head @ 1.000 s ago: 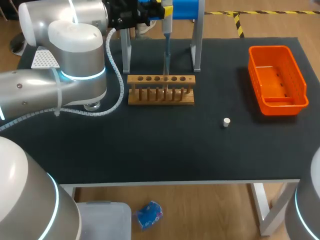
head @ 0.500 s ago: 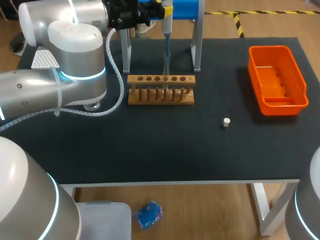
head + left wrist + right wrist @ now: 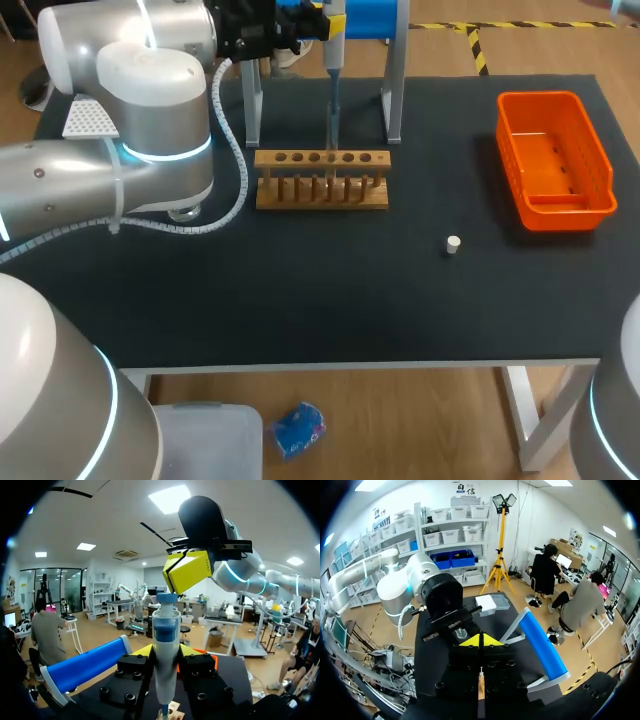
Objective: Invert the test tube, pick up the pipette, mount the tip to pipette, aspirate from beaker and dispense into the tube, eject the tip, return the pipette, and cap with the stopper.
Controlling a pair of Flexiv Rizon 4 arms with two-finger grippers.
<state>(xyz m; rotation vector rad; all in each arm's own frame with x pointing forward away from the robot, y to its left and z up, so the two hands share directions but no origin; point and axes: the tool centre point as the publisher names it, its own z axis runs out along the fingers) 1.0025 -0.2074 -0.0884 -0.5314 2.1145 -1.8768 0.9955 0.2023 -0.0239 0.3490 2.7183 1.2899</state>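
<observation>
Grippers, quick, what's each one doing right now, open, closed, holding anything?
Left gripper: closed on the pipette.
Right gripper: closed, yellow tips together, holding nothing.

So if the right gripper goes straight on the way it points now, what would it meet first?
Most likely the top button of the pipette, which the left gripper holds upright below the right gripper; depth is hard to judge.
</observation>
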